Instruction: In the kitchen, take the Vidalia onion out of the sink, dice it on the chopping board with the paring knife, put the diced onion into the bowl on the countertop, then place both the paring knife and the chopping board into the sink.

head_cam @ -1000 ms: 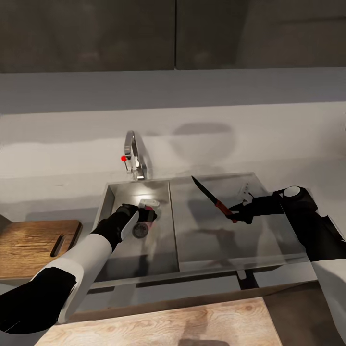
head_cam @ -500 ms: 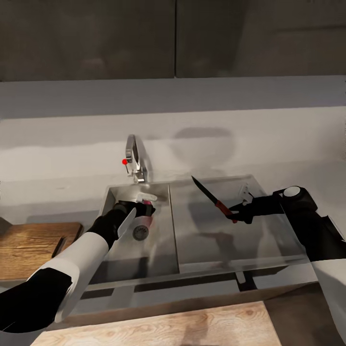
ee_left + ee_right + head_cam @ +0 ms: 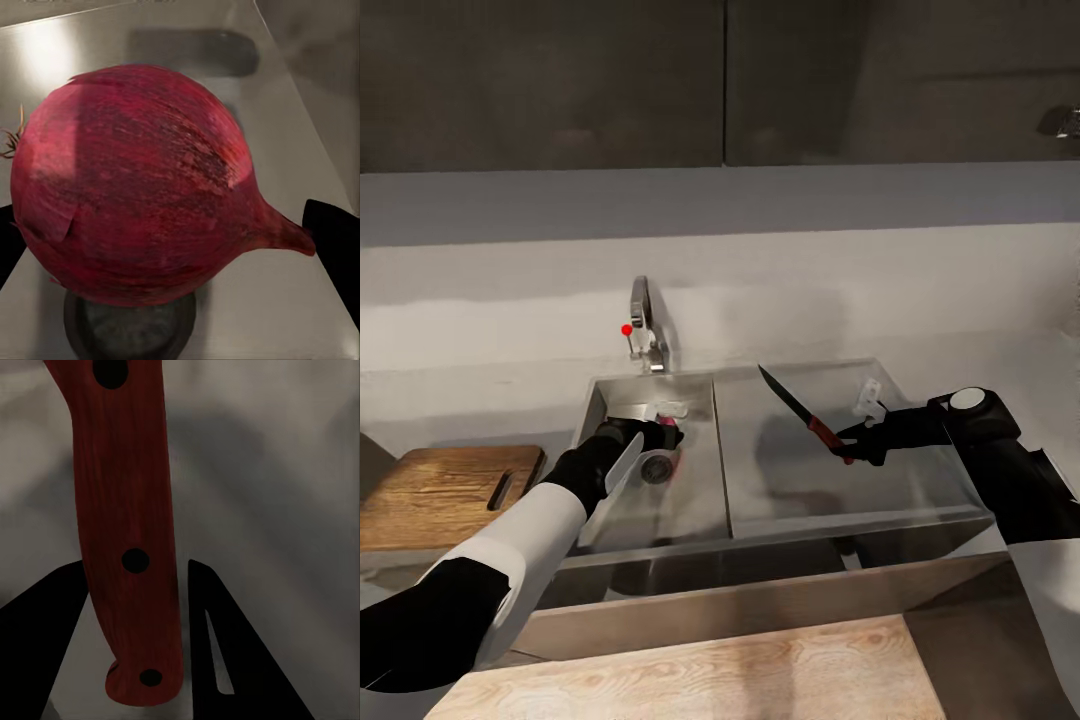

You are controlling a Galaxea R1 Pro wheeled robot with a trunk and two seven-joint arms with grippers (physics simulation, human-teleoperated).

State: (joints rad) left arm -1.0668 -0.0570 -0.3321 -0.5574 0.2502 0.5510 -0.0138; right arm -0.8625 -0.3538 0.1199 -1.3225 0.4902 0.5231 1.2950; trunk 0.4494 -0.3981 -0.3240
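The left gripper (image 3: pixel 660 432) is down in the sink (image 3: pixel 690 520) basin, its fingers pinching the onion (image 3: pixel 666 436) from both sides; in the left wrist view the red onion (image 3: pixel 135 184) sits between the dark fingertips (image 3: pixel 334 225), above the round drain (image 3: pixel 127 330). The right gripper (image 3: pixel 852 440) is pressed on the red handle of the knife (image 3: pixel 800 412), holding it in the air over the drainboard, blade pointing up and to the far left; the right wrist view shows the handle (image 3: pixel 127 532) squeezed between the two fingers.

The board (image 3: pixel 445 495) lies on the counter (image 3: pixel 470 400) to the left of the sink, bare.

By my reading the task is early: knife in hand, onion gripped but not yet out of the basin. Left to do: carry it to the board, dice, move the pieces to a bowl, then put knife and board into the sink
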